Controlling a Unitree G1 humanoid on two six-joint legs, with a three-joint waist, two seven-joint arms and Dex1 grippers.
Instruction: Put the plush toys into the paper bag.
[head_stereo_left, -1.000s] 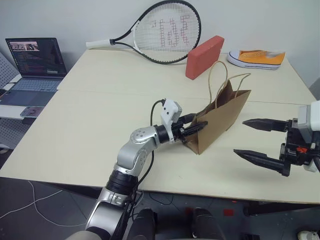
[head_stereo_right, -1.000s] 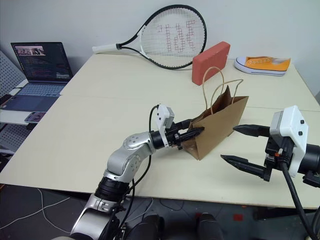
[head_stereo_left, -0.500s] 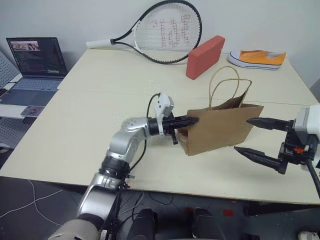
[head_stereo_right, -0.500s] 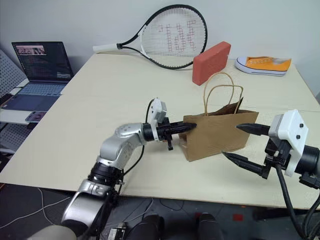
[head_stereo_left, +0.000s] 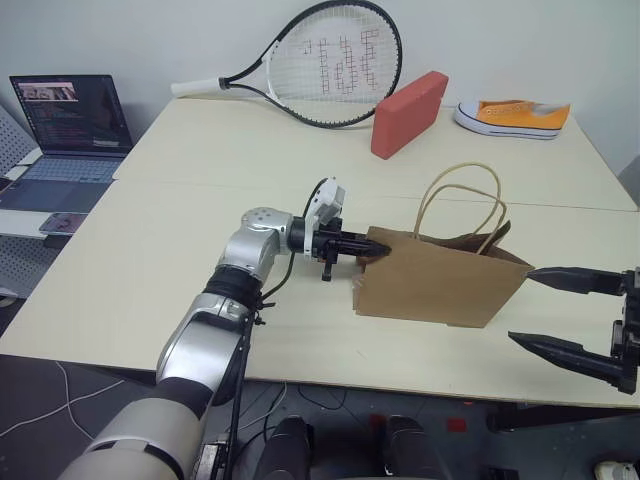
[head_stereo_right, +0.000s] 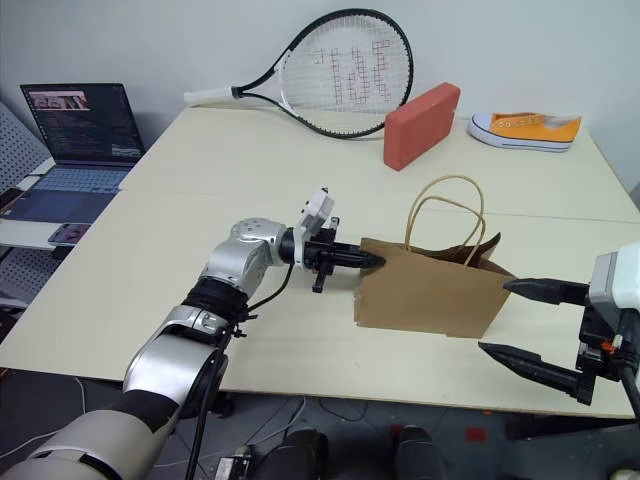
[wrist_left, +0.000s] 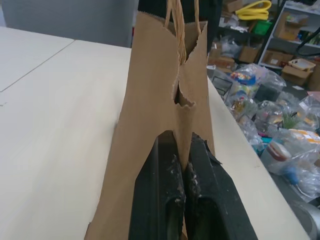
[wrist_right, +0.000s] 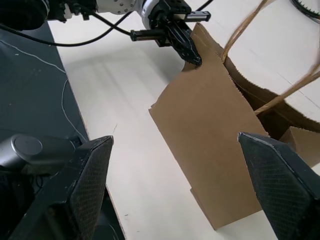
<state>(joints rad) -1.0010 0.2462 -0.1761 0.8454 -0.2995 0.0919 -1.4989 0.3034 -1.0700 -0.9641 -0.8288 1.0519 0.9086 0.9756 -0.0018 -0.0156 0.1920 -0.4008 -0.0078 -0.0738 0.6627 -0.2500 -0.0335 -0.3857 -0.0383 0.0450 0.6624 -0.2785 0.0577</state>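
Brown kraft paper bag (head_stereo_left: 440, 285) stands upright on the table (head_stereo_left: 150, 270), my left gripper (head_stereo_left: 372, 249) pinched shut on its top corner. Right gripper (head_stereo_left: 565, 315), fingers spread, waits just beside the bag's far end. I'd keep that pinch firm while opening the mouth.

On the pale wooden table (head_stereo_left: 150, 260): brown kraft paper bag (head_stereo_left: 435, 285) at the near right. Behind it, red brick-shaped block (head_stereo_left: 408, 112); left of that, black-framed tennis racket (head_stereo_left: 320, 60); right, orange sneaker (head_stereo_left: 512, 116). Far left, off the table, open laptop (head_stereo_left: 68, 125).
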